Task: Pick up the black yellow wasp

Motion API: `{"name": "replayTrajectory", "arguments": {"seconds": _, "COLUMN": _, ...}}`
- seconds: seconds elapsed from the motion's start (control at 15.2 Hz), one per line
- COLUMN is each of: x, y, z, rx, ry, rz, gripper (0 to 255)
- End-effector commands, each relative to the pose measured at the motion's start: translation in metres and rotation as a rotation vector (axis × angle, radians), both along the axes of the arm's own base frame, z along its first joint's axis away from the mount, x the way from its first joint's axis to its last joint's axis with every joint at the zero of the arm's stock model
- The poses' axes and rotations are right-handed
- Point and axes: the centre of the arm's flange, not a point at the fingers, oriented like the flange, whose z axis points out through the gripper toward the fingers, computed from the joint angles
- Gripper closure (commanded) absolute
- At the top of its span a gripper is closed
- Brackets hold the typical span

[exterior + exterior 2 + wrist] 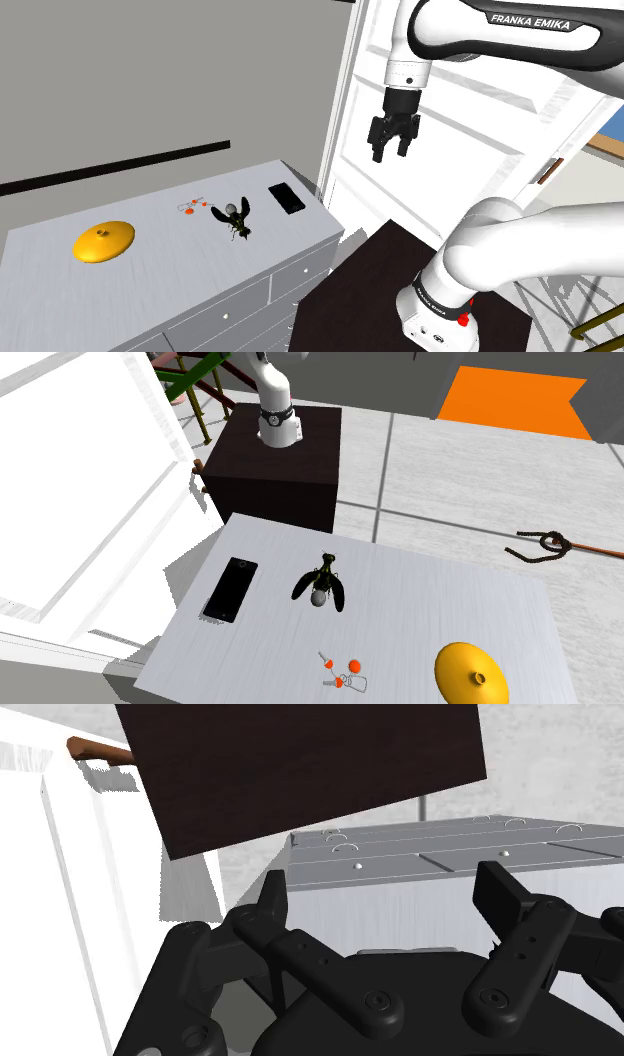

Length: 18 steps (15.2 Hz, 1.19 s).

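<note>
The wasp [238, 218], near the middle of the dresser [170, 262] top, is judged light and fragile, best clasped across its body by the gripper [393, 150], seen spread wide.

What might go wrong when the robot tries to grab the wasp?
The gripper hangs high, off to one side of the wasp, fingers open; it may come down off target.
The wasp is small with thin wings and legs, so the fingers might pinch only a wing and drop it.
The black phone and small orange bits lie close by on the dresser top; a sloppy approach might knock them.
</note>
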Motion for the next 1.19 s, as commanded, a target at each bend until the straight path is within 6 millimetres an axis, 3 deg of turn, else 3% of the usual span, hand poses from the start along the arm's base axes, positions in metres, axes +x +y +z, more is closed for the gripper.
{"name": "replayTrajectory", "arguments": {"seconds": 0.0, "x": 0.000, "y": 0.000, "z": 0.000, "rx": 0.000, "ry": 0.000, "rz": 0.000, "gripper": 0}}
{"name": "replayTrajectory", "arguments": {"seconds": 1.12, "x": 0.132, "y": 0.100, "z": -0.149, "rx": -0.009, "ry": -0.021, "rz": 0.015, "gripper": 0}}
